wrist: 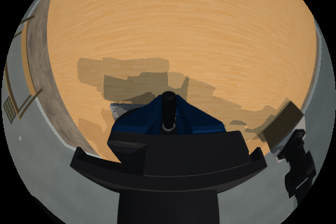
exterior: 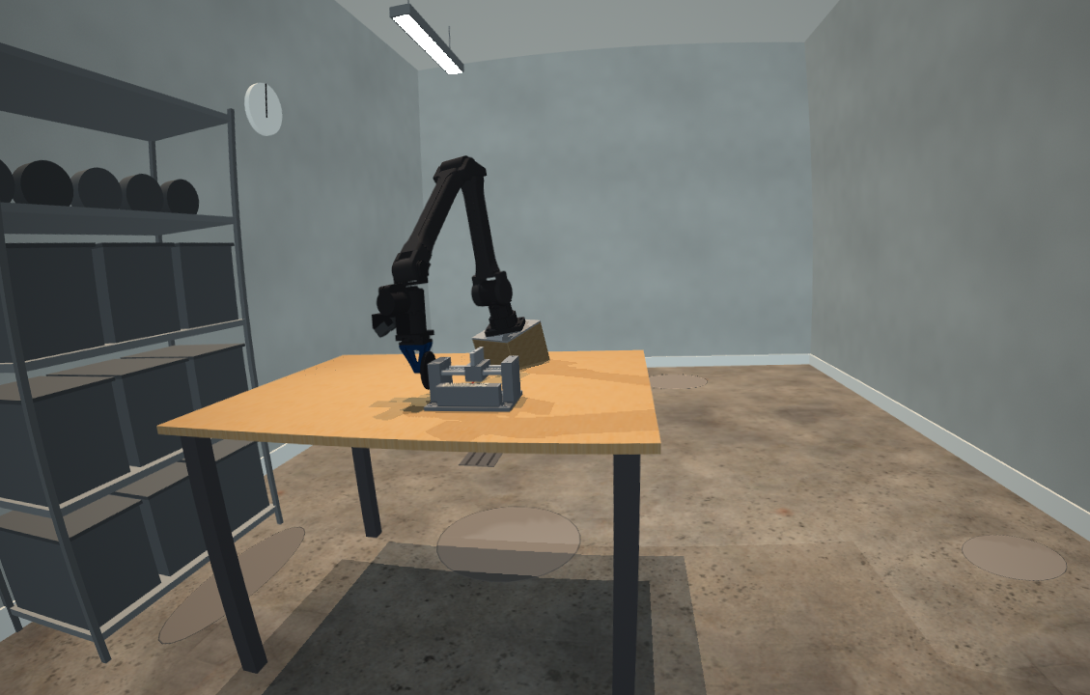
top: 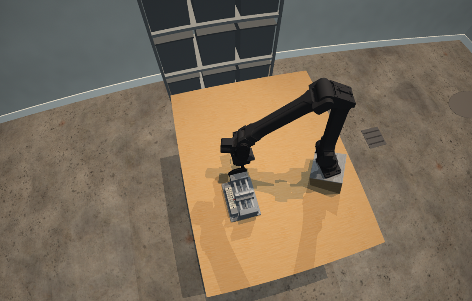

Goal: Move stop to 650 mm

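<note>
The stop device [top: 248, 213] [exterior: 466, 396] is a grey base with two end blocks and guide rods. Its grey stop carriage [top: 244, 196] [exterior: 474, 372] sits between the blocks. A cream scale [top: 229, 194] runs alongside, with a small red mark [top: 234, 199] near the carriage; its numbers are too small to read. The black handwheel [top: 236, 172] [exterior: 428, 377] stands upright at one end. My gripper [top: 243, 167] [exterior: 421, 368] [wrist: 169, 99] points down at the wheel's rim, its blue fingers shut on the handwheel's black handle [wrist: 169, 110]. The fingers hide most of the wheel in the wrist view.
The arm's base stands on a block [top: 326, 183] [exterior: 531, 344] [wrist: 283, 126] on the wooden table [top: 274, 239] [exterior: 315, 414] [wrist: 175, 24]. A shelf rack [top: 213, 69] [exterior: 112, 349] with dark bins stands beyond the table's edge.
</note>
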You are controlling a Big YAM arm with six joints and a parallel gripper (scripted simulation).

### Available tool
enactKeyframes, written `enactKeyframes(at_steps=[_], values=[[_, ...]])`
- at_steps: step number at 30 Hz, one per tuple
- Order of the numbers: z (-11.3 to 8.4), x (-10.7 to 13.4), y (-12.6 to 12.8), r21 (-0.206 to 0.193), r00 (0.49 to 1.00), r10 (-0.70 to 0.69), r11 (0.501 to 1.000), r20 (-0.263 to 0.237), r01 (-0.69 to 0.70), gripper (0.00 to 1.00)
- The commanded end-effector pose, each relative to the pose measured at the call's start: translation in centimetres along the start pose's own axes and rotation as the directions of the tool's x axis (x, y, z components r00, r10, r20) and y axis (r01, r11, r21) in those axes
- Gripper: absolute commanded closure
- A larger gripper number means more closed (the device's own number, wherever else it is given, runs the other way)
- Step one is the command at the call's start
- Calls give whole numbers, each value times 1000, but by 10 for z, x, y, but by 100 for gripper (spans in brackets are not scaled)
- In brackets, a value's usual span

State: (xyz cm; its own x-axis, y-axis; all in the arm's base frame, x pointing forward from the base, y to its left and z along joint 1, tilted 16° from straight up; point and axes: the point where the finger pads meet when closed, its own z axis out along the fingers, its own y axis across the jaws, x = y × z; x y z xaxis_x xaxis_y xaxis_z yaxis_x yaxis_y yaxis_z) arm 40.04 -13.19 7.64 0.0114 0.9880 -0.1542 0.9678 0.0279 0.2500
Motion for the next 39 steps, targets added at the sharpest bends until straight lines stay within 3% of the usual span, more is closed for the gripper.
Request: enactKeyframes(at_steps=[1, 5, 13, 16, 26, 30, 39], values=[[9, -11, 9, -7, 1000, 8, 1000, 11, -8, 94], [8, -15, 23, -28, 1000, 13, 1000, 18, -13, 94], [18, -12, 17, -12, 1000, 17, 1000, 15, -17, 94], [15, -15, 27, -27, 1000, 21, 999, 20, -20, 94], [24, -7, 41, -30, 1000, 10, 1000, 15, -10, 94], [29, -8, 32, -13, 1000, 12, 1000, 12, -12, 94], [26, -4, 52, -31, 1000, 6, 1000, 13, -5, 94]])
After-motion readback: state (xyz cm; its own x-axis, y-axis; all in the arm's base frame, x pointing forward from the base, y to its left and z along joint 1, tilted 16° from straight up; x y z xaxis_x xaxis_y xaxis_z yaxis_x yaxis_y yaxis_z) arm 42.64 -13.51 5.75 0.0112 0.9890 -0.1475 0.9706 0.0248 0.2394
